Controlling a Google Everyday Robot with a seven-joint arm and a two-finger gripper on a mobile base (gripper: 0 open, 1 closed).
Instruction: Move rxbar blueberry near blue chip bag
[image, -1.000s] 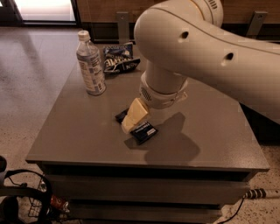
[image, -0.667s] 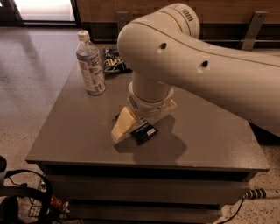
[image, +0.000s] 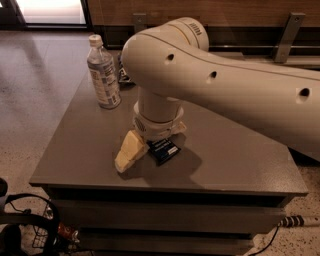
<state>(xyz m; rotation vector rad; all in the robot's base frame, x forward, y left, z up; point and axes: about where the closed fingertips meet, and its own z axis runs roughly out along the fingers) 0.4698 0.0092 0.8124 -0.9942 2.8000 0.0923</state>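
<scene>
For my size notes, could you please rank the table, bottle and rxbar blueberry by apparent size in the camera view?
1. table
2. bottle
3. rxbar blueberry, lying at the tool, front-middle of the table

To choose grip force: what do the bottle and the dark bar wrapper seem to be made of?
The bottle: probably clear plastic, see-through with a white cap. The rxbar blueberry, beside the claw, low over the table: likely thin plastic film, dark, faintly shiny.

We see the smooth cream plastic tool (image: 148, 148) down at the matt grey counter (image: 230, 160), beside the glossy rxbar blueberry (image: 164, 150) wrapper.
</scene>
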